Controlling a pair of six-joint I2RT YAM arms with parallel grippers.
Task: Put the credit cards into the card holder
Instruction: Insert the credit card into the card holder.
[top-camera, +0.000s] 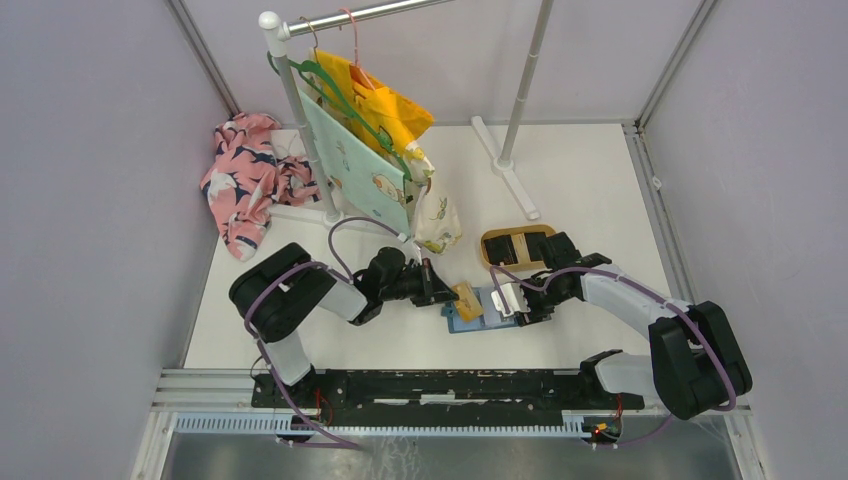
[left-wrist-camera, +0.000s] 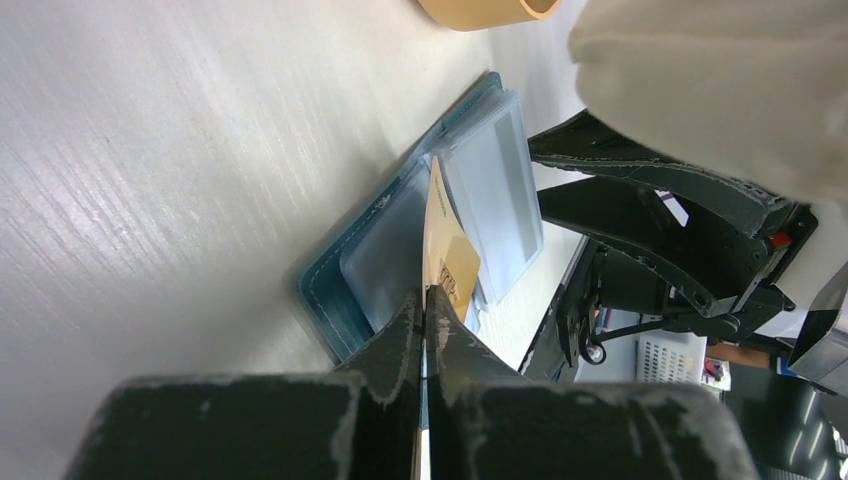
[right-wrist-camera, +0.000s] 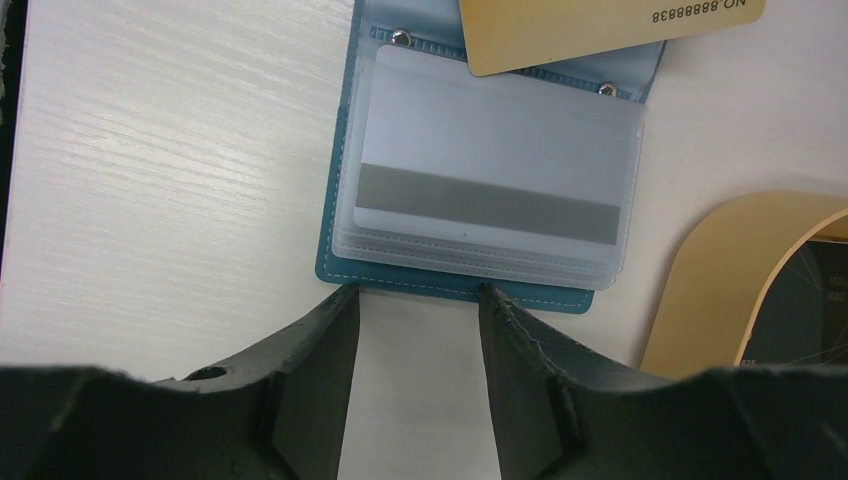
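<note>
L tool (left-wrist-camera: 425, 300) was clamped shut on a gold card (left-wrist-camera: 440, 240), held on edge w/ its lower edge down among the holder's (right-wrist-camera: 345, 200) clear sleeves (right-wrist-camera: 490, 180). Which pocket it was in couldn't be told.

The holder lay open and flat on the white surface (top-camera: 560, 190), directly between the two tools. The card's long axis ran crosswise to the line from L tool to R tool (right-wrist-camera: 415, 300); L arm, holding it, was prob. the one to push it home.

R tool was open, w/ nothing between its jaws and its tips at the holder's opposite edge, seemingly bracing it.

Holder: teal, leather-look, stitched rim, two metal snaps, soft glossy stacked sleeves, the top one showing a grey stripe. Card: thin, stiff, matte.

A tan oval tray (top-camera: 490, 245) beside R tool held dark cards (top-camera: 515, 247).
</note>
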